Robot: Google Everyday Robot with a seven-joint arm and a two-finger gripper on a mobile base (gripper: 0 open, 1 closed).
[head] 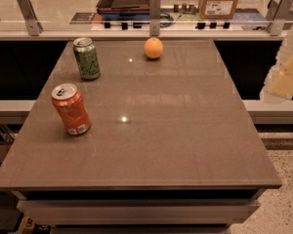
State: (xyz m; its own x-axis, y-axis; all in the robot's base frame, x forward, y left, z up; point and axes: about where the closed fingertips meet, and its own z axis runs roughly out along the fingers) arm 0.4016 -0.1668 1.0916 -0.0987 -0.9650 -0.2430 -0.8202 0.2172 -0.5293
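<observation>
My gripper (pixel 283 69) hangs at 3 o'clock, off the glossy brown surface (pixel 185 130); apart or together, I cannot tell; nearest lies the round orange fruit (pixel 154 48) at 12 o'clock, well apart from the green drink can (pixel 86 58) at 11; I judge it light, firm, apt to roll; best held across its widest middle.

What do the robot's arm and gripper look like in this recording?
The gripper shows at the right edge of the camera view, just past the right side of the table. It looks like a pale cream-yellow, blocky piece. Above it is a white section of the arm with a ribbed, stepped outline. No cables, labels or markings can be made out on it.
</observation>
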